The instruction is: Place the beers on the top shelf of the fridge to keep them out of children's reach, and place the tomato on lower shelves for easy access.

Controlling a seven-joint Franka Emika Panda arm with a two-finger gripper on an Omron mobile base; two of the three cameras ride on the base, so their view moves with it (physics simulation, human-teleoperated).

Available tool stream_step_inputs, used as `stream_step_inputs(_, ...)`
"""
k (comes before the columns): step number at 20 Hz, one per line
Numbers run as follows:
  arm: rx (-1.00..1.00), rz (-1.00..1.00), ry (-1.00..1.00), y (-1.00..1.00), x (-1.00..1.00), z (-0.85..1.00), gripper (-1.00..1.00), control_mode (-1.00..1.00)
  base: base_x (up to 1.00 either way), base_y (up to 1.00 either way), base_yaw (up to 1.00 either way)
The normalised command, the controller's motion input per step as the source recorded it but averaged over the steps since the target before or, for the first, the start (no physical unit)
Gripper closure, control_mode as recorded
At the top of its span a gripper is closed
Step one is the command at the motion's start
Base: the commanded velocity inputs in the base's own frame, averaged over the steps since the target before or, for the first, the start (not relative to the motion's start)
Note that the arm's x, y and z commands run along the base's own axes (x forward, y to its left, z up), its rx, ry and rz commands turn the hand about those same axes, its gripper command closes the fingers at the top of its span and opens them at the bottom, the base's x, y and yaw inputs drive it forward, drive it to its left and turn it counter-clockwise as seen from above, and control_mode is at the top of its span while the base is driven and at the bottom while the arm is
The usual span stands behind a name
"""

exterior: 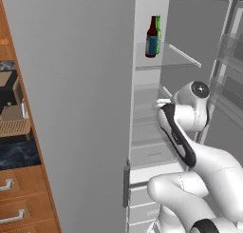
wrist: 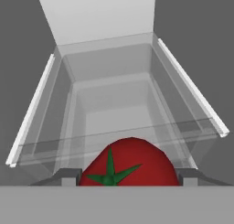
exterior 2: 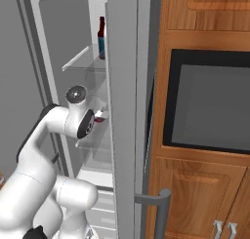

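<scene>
Inside the fridge (exterior: 85, 84), below the beers (exterior: 153, 37) on the top shelf (exterior: 166, 61), the gripper (wrist: 129, 178) clamps the tomato (wrist: 130, 162).

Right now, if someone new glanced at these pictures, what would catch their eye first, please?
Probably the glossy red tomato with its green star, held between the gripper's fingertips over a clear glass shelf in the hand view. Next, the two beers, brown and green, upright together on the top shelf of the open fridge.
</scene>
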Motion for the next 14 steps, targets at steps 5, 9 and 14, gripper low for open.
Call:
stream_step_inputs(5,0.0,0.0,0.0,-0.04,0.36,-0.2,1.0,-1.0,0.0,0.0,0.0)
stream_step_inputs(9,0.0,0.0,0.0,-0.04,0.36,-0.23,1.0,-1.0,0.0,0.0,0.0)
stream_step_inputs(14,0.0,0.0,0.0,-0.05,0.35,-0.2,1.0,-1.0,0.0,0.0,0.0)
